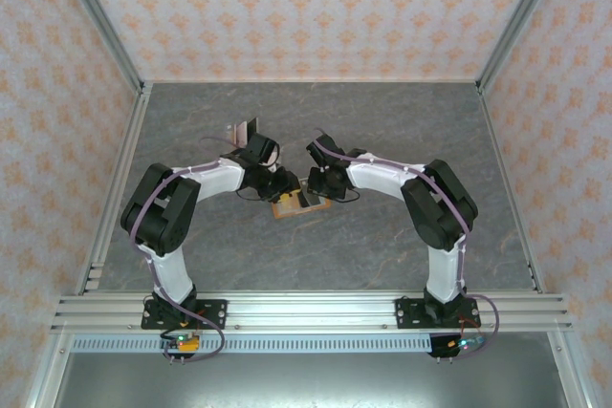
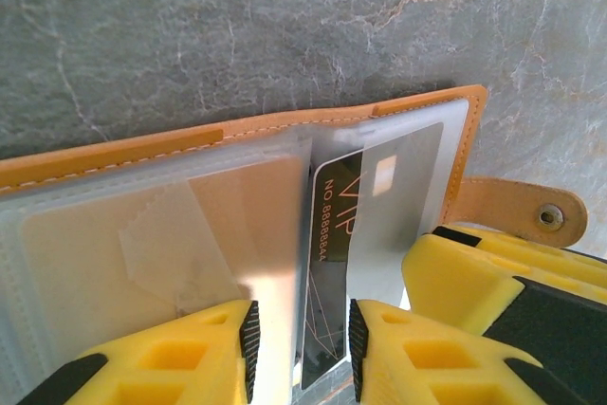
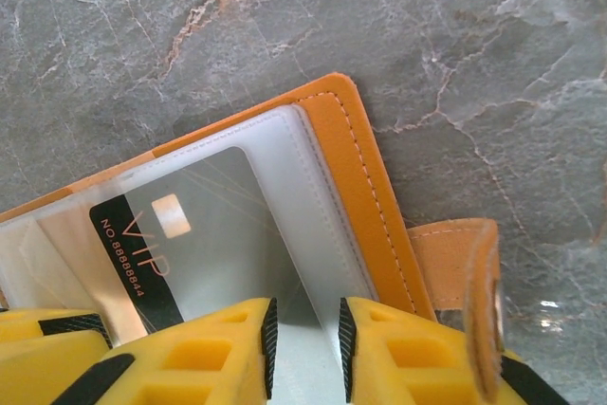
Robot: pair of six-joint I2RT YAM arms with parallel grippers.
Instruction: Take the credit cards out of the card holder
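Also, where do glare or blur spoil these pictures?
Left wrist: white glare on the plastic sleeve washes out part of the card. Right wrist: the same sheen greys the card; the strap near the lens is soft. Top external: even light, but the holder is tiny, without detail.

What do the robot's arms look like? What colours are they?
The left arm and the right arm look alike: smooth white shells joined by chunky black joints. A thin purple cable runs along each one. They stand on black bases bolted to a silver rail. The jaws are bright yellow blocks with cut-out holes, black backs and ribbed black pads.
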